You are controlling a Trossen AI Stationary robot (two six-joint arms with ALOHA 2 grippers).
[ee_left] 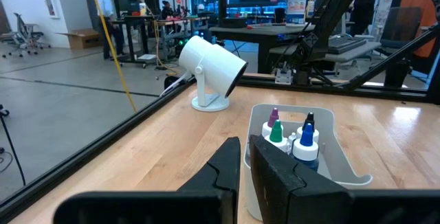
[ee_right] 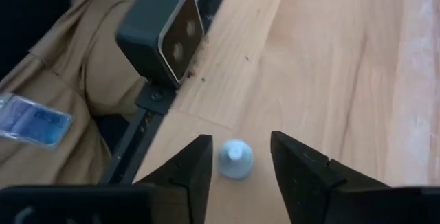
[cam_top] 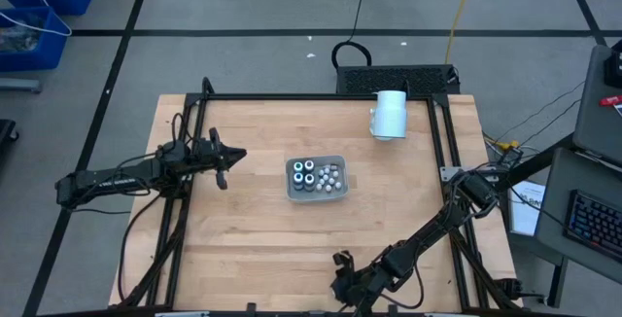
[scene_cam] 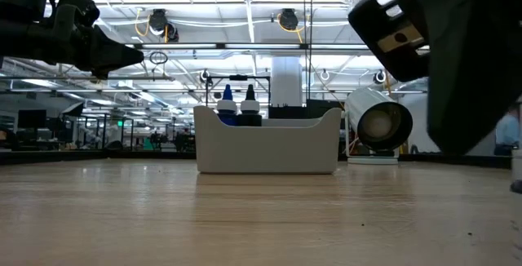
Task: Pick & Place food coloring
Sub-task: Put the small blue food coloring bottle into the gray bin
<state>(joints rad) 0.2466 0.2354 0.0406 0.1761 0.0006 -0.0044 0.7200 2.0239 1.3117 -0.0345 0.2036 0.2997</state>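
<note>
The food coloring bottles (cam_top: 309, 174) stand in a pale grey tray (cam_top: 335, 160) at mid-table, with whitish bead-like pieces (cam_top: 331, 179) beside them. In the left wrist view they show purple, green, blue and dark tops (ee_left: 291, 133). One more small bottle with a pale top (ee_right: 236, 160) stands alone on the wood by the near edge. My right gripper (ee_right: 240, 161) hangs above it, open, one finger on either side and clear of it. My left gripper (cam_top: 231, 158) hovers shut, left of the tray, and points at it (ee_left: 245, 163).
A large white cylinder (cam_top: 390, 115) lies on its stand near the far edge, right of the tray (scene_cam: 267, 139). A dark camera block (ee_right: 161, 35) sits at the near edge beside my right gripper. Black frame rails (cam_top: 194, 142) run along the table's sides. Bare wood surrounds the tray.
</note>
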